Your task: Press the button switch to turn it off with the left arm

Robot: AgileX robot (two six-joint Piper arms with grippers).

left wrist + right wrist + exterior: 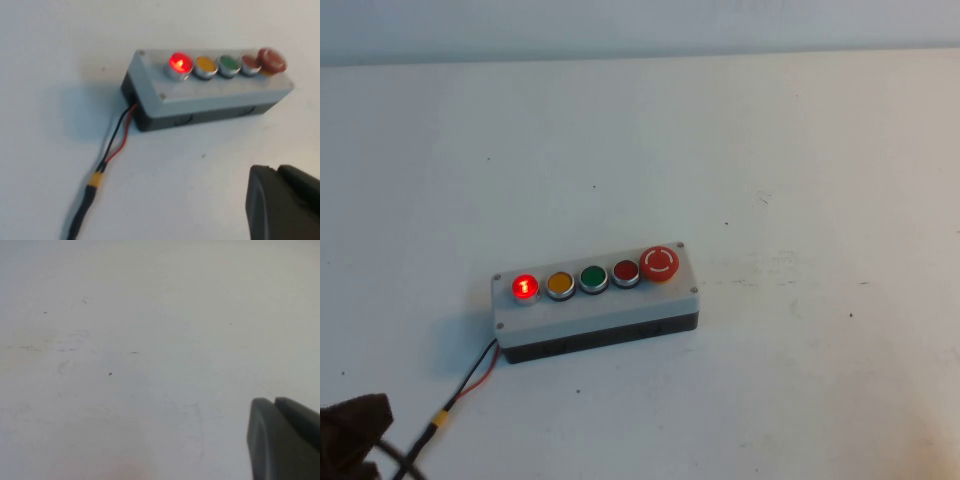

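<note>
Button switch (525,287) lit red, sits at the left end of the button row on the grey box (600,315), mid-table (800,150), a bit toward the near edge. Left end effector (355,435) at the near-left corner, apart from the box, fingers together. Right end effector (285,440) over bare table, fingers together. Black-red cable (470,385) leaves the box's left end.

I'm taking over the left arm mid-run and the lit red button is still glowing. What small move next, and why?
Probably bring the left gripper forward and over the button switch, then stop above it. The switch glows red at the left end of the grey box, untouched; the gripper is held high at the table's near-left corner, clear of the box. The right gripper hovers over bare table.
</note>
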